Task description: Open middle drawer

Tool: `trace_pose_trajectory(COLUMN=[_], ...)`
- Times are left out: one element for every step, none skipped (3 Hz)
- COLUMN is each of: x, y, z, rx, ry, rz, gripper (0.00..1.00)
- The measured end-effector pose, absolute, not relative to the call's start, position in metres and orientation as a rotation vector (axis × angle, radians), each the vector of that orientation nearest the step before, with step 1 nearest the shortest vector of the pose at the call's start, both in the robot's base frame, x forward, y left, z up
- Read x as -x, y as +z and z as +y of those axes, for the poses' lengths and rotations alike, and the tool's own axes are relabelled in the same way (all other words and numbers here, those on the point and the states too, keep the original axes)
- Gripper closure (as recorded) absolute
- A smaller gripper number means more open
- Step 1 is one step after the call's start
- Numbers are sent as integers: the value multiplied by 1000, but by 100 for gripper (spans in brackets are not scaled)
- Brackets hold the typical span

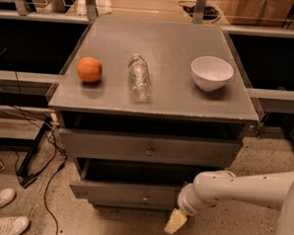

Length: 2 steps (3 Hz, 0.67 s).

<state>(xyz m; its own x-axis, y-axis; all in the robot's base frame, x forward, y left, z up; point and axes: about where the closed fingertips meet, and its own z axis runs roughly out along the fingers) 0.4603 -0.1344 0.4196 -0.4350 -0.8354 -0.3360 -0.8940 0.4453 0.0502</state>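
"Camera view, low and right of centre: is that the hand [174,223] down there?"

"Yes, that's the pale yellowish tip at the end of the white arm [242,188], which reaches in from the right edge of the frame. It hangs close over the speckled floor [230,230], just below the right end of the middle drawer [118,192]. Whether it's clenched or released, I cannot tell from where we stand. It sits lower than the drawer's small round knob [144,195] and off to the right, apart from it."

"And the middle drawer itself?"

"It's low in the frame, about centre, the second grey front down. A dark gap shows between it and the top drawer [106,146] above, which has its own knob in the middle. Of the bottom drawer [117,205] only a thin strip peeps out underneath."

"What's on the desk [170,41]?"

"Three things in a row across the grey top, well apart from one another. An orange [89,69] sits towards the left. A clear plastic bottle [139,77] lies on its side in the middle, its cap end pointing towards the back. A white bowl [211,72] stands upright on the right."

"Anything else about?"

"A pair of white shoes [5,226] pokes in at the lower left corner of the frame, on the floor."
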Motion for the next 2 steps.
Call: trace_pose_trajectory(x=[-450, -438], y=[427, 437], z=[-135, -136], rx=[1467, 1431], ry=[348, 374], rz=[2466, 2496], gripper=[0, 0])
